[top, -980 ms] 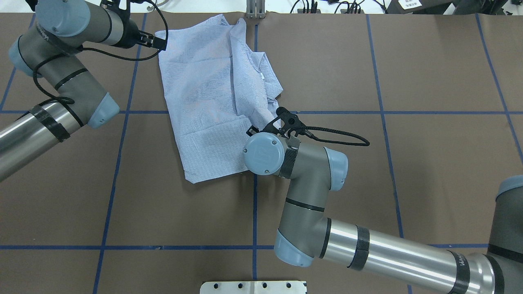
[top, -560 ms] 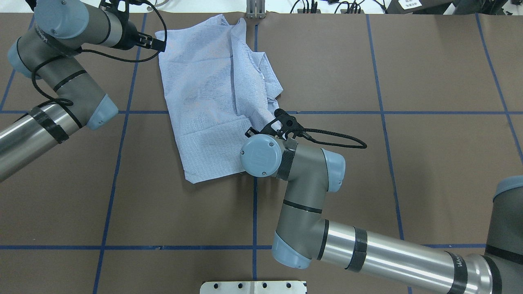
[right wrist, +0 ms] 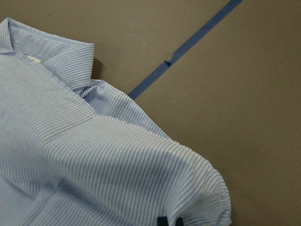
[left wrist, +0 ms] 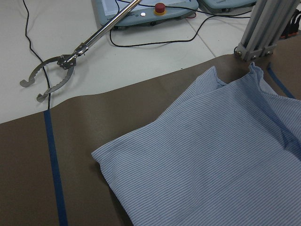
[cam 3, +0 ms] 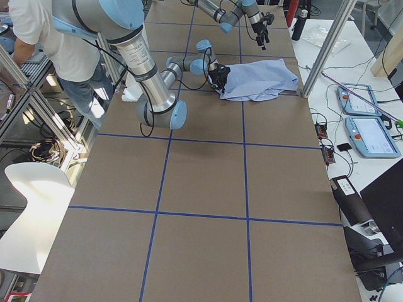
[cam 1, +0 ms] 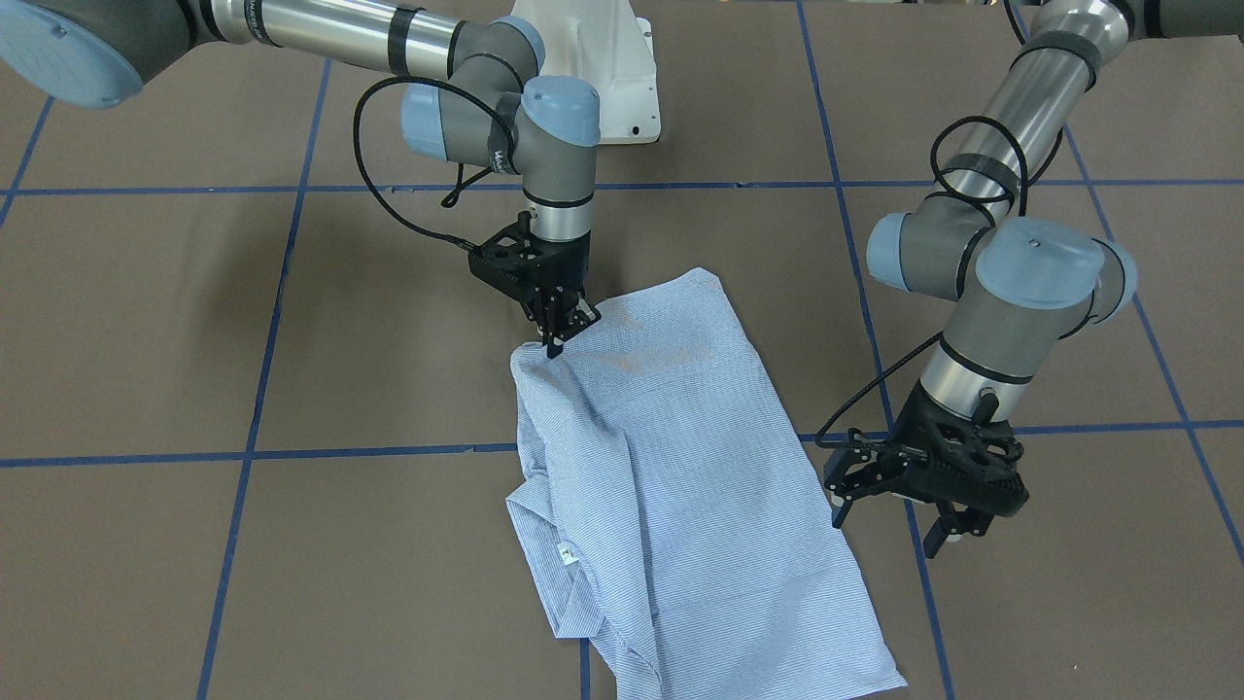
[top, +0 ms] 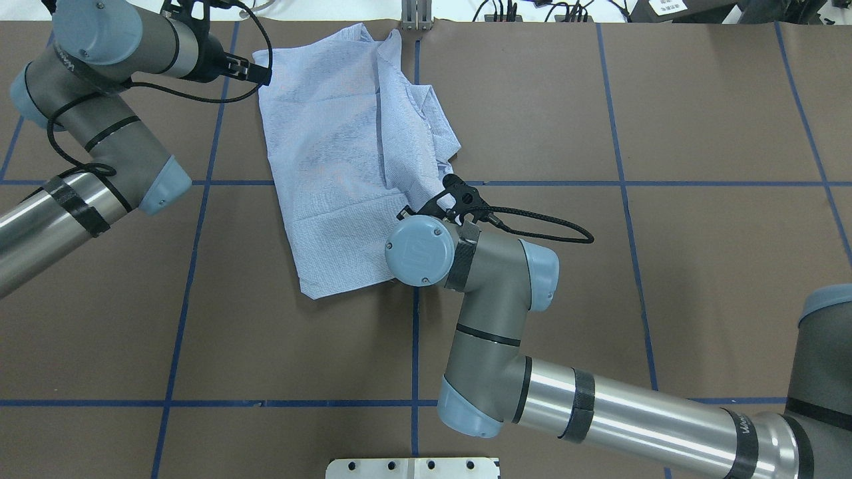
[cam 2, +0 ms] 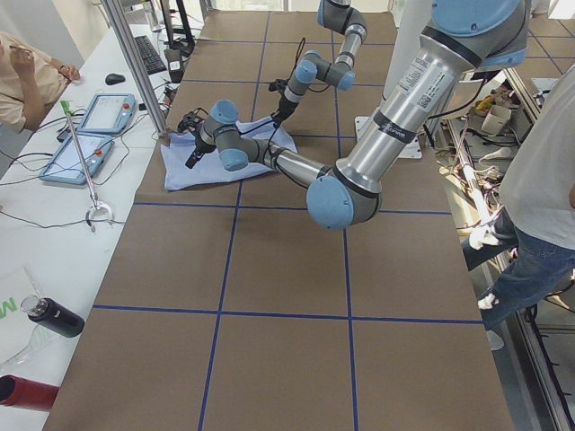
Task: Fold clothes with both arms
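Exterior front-facing view: a light blue striped shirt (cam 1: 671,467) lies partly folded on the brown table (cam 1: 146,321), across one of the blue tape lines (cam 1: 369,452) that mark a grid on it. The smooth panel faces up, and a folded flap runs along the side nearer the right arm, where a small white label (cam 1: 568,556) shows inside the neck. The right gripper (cam 1: 554,340) points down at a slant at the shirt corner nearest the robot, its jaws pressed together on a raised pinch of cloth. The right wrist view confirms this: dark fingertips (right wrist: 168,221) sit at the lower edge, with the striped fabric bunched up over them and the collar (right wrist: 51,49) lying flat beyond. The left gripper (cam 1: 887,533) hangs beside the opposite long edge of the shirt with its jaws spread and no cloth between them. The nearer fingertip does not touch the hem. In the overhead view this gripper lies just beside the shirt's far left corner. The left wrist view looks down on that corner (left wrist: 96,155), which rests flat on the table. Past the table's edge, a metal grabber tool (left wrist: 51,77) and a control panel with a red button (left wrist: 160,7) lie on a white surface. The white pedestal (cam 1: 603,68) stands at the table's robot side.
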Action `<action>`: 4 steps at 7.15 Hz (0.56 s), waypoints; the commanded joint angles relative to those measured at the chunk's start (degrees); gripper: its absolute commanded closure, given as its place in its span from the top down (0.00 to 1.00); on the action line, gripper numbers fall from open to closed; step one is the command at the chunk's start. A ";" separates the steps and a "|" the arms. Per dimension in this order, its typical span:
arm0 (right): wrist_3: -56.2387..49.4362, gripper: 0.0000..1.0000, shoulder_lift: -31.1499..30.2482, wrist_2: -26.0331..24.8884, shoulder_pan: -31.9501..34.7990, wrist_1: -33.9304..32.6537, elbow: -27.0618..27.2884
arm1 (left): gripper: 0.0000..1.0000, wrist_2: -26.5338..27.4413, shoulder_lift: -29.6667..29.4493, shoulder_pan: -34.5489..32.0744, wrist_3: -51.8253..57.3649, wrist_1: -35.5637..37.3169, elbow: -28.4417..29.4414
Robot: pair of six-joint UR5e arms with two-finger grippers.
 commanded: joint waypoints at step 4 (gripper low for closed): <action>0.21 0.00 -6.11 -0.08 0.09 -0.54 9.19 | 1.00 0.58 18.60 13.93 -28.22 0.05 -28.61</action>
